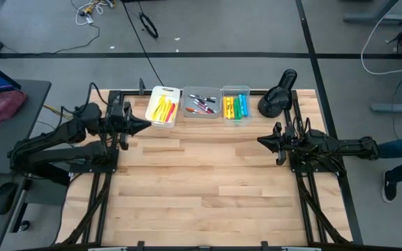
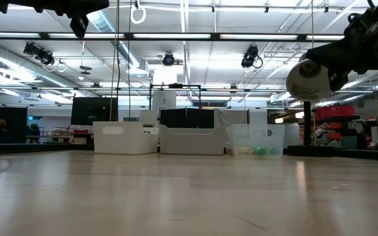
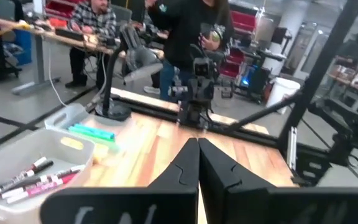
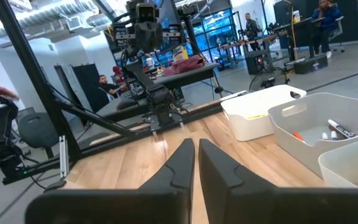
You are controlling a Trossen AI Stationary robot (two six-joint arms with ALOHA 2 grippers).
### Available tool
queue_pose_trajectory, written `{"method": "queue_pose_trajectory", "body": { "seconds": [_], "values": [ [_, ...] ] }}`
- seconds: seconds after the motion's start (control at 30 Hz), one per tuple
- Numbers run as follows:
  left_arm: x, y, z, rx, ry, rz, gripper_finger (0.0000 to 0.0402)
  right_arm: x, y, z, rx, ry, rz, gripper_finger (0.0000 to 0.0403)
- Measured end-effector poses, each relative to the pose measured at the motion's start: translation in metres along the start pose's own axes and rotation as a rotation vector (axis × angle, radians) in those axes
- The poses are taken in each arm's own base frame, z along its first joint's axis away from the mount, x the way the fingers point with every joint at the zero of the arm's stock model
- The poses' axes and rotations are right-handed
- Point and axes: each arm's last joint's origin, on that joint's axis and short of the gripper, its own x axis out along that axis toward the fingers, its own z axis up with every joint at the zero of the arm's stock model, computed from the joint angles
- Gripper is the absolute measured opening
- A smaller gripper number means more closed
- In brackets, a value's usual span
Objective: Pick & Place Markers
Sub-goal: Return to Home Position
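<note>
The markers lie in three small bins in a row at the table's far edge. Yellow and orange ones fill the white bin (image 1: 162,109). Dark, white and red ones (image 1: 201,104) lie in the middle bin (image 3: 17,152). Yellow, green and blue ones (image 1: 235,106) lie in the clear right bin. My left gripper (image 1: 146,125) is shut and empty, level, just near of the white bin. My right gripper (image 1: 259,141) is shut and empty, level, at the right side of the table, pointing toward the left arm.
A black round-headed stand (image 1: 278,94) sits at the far right, beside the clear bin. Black frame rails (image 1: 103,188) run along both table sides. Bare wood (image 1: 201,188) spreads over the middle and near part. People (image 3: 185,25) are beyond the table.
</note>
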Motion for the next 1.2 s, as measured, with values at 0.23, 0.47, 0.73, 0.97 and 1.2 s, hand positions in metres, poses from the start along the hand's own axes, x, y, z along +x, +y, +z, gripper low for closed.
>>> {"method": "queue_pose_trajectory", "body": {
  "seconds": [0.23, 0.47, 0.73, 0.97, 1.2],
  "values": [
    [-0.027, -0.012, -0.003, 0.014, -0.011, -0.042, 0.0001, 0.0, 0.0, 0.0, 0.0, 0.0, 0.0, 0.0027],
    [-0.038, -0.01, -0.031, 0.067, -0.128, -0.07, 0.0001, 0.0, 0.0, 0.0, 0.0, 0.0, 0.0, 0.0027],
    [-0.029, 0.0, -0.075, 0.053, -0.389, -0.137, 0.0, 0.0, 0.0, 0.0, 0.0, 0.0, 0.0, 0.0027],
    [-0.026, 0.004, -0.103, 0.049, -0.371, -0.162, 0.0, 0.0, 0.0, 0.0, 0.0, 0.0, 0.0, 0.0027],
    [-0.017, 0.005, -0.131, 0.031, -0.166, -0.162, 0.0, 0.0, 0.0, 0.0, 0.0, 0.001, 0.0, 0.0027]
  ]
}}
